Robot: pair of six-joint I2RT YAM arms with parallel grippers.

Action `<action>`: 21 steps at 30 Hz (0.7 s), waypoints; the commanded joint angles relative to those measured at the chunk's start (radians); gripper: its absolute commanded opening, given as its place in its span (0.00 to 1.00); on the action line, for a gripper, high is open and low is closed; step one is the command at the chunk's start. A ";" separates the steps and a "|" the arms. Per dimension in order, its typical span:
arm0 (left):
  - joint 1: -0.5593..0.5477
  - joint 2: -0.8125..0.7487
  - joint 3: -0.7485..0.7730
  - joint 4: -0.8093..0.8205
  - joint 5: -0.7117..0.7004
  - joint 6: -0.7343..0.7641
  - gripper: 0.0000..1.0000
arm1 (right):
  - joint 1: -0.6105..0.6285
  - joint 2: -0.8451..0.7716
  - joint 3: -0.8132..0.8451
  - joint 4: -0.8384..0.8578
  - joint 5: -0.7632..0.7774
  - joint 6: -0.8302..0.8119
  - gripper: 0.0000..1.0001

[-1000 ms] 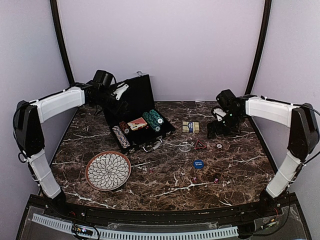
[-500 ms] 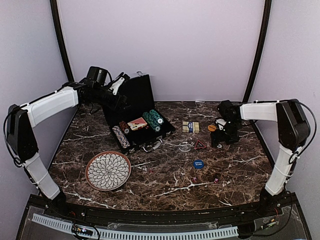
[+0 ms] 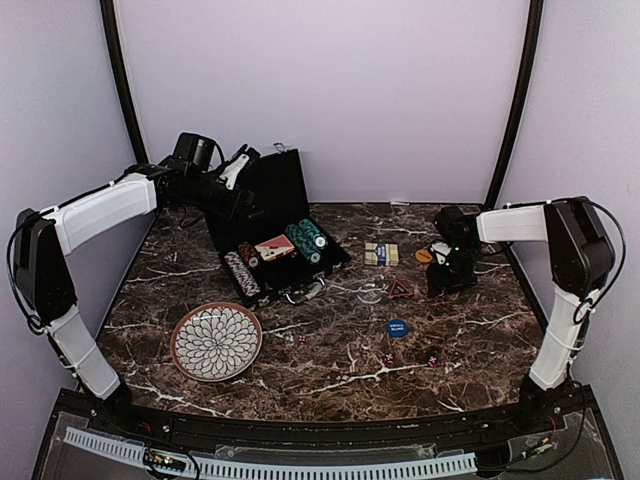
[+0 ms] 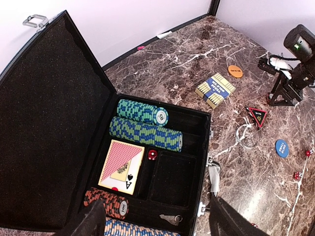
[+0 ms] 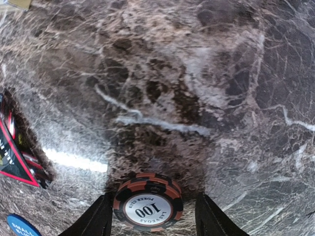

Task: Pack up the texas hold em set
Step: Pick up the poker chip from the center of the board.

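Observation:
The black briefcase (image 3: 285, 195) stands open at the back left, its tray (image 4: 177, 179) holding rows of striped chips (image 4: 142, 132), a card deck (image 4: 121, 166) and a red die (image 4: 152, 155). My left gripper (image 4: 160, 223) hovers open above the case's hinge side, close to the lid (image 3: 238, 168). On the right, my right gripper (image 5: 150, 216) is down at the table with an orange-and-black "100" chip (image 5: 147, 207) lying flat between its fingers. The left finger is next to the chip and a gap shows on the right. In the top view the gripper (image 3: 450, 278) hides the chip.
Loose on the marble: a blue-banded card deck (image 3: 381, 254), an orange button (image 3: 424, 256), a blue button (image 3: 397, 327), a red-edged triangle (image 3: 399, 289) and small dice (image 3: 432, 360). A patterned plate (image 3: 216, 342) sits front left. A key (image 4: 170, 219) lies in the tray.
My right gripper has dropped to the table and its fingers have narrowed around the chip. The left gripper has lifted back from the case towards the lid's top edge, then held still.

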 commanded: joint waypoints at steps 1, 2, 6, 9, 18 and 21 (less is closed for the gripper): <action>0.002 -0.020 -0.003 -0.001 0.020 -0.012 0.74 | -0.002 0.016 -0.020 0.012 -0.008 0.001 0.55; 0.002 -0.021 -0.003 0.001 0.020 -0.013 0.74 | -0.001 0.018 -0.022 0.011 -0.008 0.002 0.53; 0.001 -0.022 -0.002 0.001 0.019 -0.018 0.75 | 0.008 0.017 -0.028 0.004 0.009 0.004 0.46; 0.002 -0.020 -0.004 0.000 0.021 -0.025 0.75 | 0.014 0.013 -0.032 0.002 0.010 0.006 0.41; 0.002 -0.034 -0.027 0.037 0.037 -0.116 0.76 | 0.050 -0.053 0.017 -0.046 0.019 0.006 0.31; 0.002 -0.049 -0.059 0.081 0.073 -0.178 0.76 | 0.073 -0.082 0.051 -0.078 0.023 0.014 0.31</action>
